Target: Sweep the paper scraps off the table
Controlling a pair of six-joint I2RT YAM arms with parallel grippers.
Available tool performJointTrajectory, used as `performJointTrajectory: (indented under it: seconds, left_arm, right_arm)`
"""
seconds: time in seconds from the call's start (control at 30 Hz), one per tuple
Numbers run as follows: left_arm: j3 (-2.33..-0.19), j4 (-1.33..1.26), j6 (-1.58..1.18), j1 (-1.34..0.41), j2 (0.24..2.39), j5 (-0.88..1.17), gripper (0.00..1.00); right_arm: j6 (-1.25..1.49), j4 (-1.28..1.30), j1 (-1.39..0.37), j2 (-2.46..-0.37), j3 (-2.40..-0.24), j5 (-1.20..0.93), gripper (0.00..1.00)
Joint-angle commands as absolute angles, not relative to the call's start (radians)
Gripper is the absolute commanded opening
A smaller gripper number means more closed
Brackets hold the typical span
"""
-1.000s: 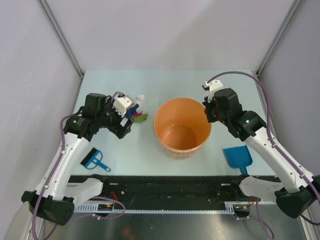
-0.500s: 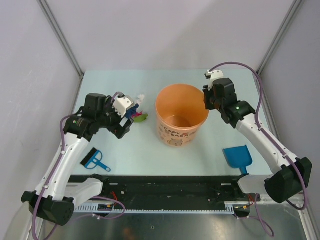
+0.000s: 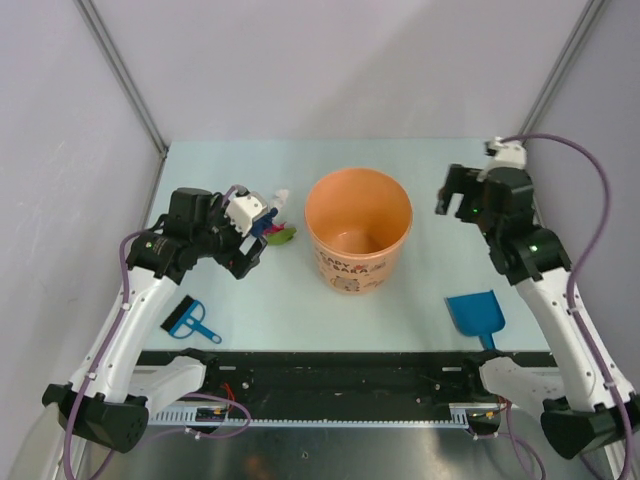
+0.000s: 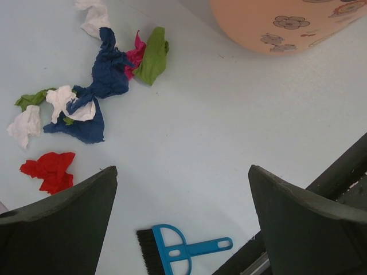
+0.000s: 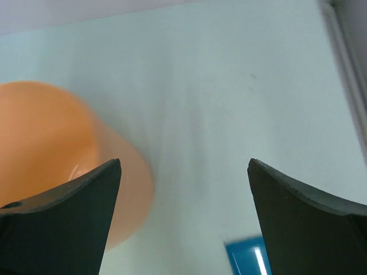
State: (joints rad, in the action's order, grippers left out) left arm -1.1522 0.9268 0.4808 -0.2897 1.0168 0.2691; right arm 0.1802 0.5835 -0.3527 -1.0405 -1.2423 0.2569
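Since the paper scraps [image 4: 109,80] lie in a loose heap on the far left part of the surface [image 3: 270,300], no sweeping looks done yet, and I think this is the getting-ready step. The little blue brush [image 4: 178,252] lies flat on the near left, apart from the scraps, and nothing holds it. The blue dustpan [image 3: 477,313] lies on the near right, well apart from the heap. An orange bucket [image 3: 350,268] stands upright in the middle, just right of the scraps. The left gripper [image 4: 182,169] hangs over the scraps, wide open and empty. The right gripper [image 5: 183,163] is wide open and empty too, held up over the far right, beside the bucket and not touching it. The left arm [image 3: 125,320] is bent and leans toward the heap. The right arm [image 3: 560,310] reaches far. Next, I guess, the left gripper needs to come near and down to the brush handle and close on it, while the right one goes for the dustpan
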Motion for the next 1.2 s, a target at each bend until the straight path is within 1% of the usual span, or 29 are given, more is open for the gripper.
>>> performJointTrajectory:
  seconds: [0.0,0.07,0.13,0.23,0.27,0.33,0.4,0.43,0.47,0.5,0.57,0.63,0.73,0.83,0.93,1.03,1.07,1.13,1.17]
  left_arm:
    - [-1.150,0.922,0.500,-0.293,0.992,0.313,1.00]
    - [-1.150,0.920,0.502,-0.293,0.994,0.322,1.00]
    - [-1.149,0.920,0.503,-0.293,0.991,0.330,1.00]
    - [-1.147,0.920,0.503,-0.293,0.986,0.347,1.00]
    - [-1.144,0.920,0.502,-0.293,0.983,0.350,1.00]
    - [-1.141,0.920,0.505,-0.293,0.979,0.353,1.00]
    - [-1.138,0.922,0.508,-0.293,0.974,0.354,1.00]
    - [-1.138,0.922,0.508,-0.293,0.971,0.353,1.00]
    - [-1.138,0.922,0.509,-0.293,0.971,0.353,1.00]
    - [-1.138,0.922,0.509,-0.293,0.963,0.354,1.00]
    - [-1.135,0.922,0.512,-0.293,0.954,0.354,1.00]
    - [-1.134,0.923,0.515,-0.293,0.950,0.357,1.00]
    - [-1.126,0.922,0.526,-0.293,0.950,0.368,1.00]
    - [-1.121,0.922,0.529,-0.293,0.950,0.371,1.00]
    - [-1.118,0.922,0.534,-0.293,0.945,0.365,1.00]
    - [-1.124,0.923,0.532,-0.293,0.946,0.364,1.00]
    - [-1.129,0.923,0.532,-0.293,0.946,0.364,1.00]
    - [-1.134,0.926,0.532,-0.293,0.946,0.365,1.00]
    - [-1.137,0.927,0.532,-0.295,0.945,0.370,1.00]
  right_arm:
    - [0.379,0.785,-0.198,-0.991,-1.148,0.327,0.95]
    - [0.432,0.795,-0.173,-0.968,-1.019,0.285,0.90]
    - [0.468,0.813,-0.172,-0.956,-0.907,0.262,0.89]
    - [0.517,0.824,-0.176,-0.951,-0.818,0.213,0.87]
    - [0.529,0.824,-0.190,-0.951,-0.783,0.221,0.84]
    - [0.592,0.850,-0.283,-0.960,-0.801,0.307,0.85]
    - [0.664,0.854,-0.295,-0.965,-0.799,0.301,0.87]
    - [0.684,0.836,-0.298,-0.974,-0.786,0.287,0.89]
    - [0.690,0.816,-0.298,-0.976,-0.767,0.272,0.95]
    - [0.713,0.796,-0.299,-0.980,-0.715,0.255,0.96]
    - [0.741,0.755,-0.317,-0.986,-0.687,0.270,0.96]
    - [0.778,0.711,-0.324,-0.982,-0.634,0.339,0.97]
    - [0.790,0.663,-0.319,-0.986,-0.592,0.405,0.95]
    - [0.788,0.635,-0.319,-1.020,-0.566,0.405,0.90]
    - [0.782,0.594,-0.321,-1.064,-0.542,0.348,0.85]
    - [0.785,0.554,-0.336,-1.110,-0.512,0.310,0.77]
    - [0.787,0.546,-0.340,-1.121,-0.497,0.305,0.71]
    - [0.788,0.523,-0.353,-1.144,-0.486,0.293,0.65]
    - [0.787,0.515,-0.354,-1.147,-0.486,0.287,0.52]
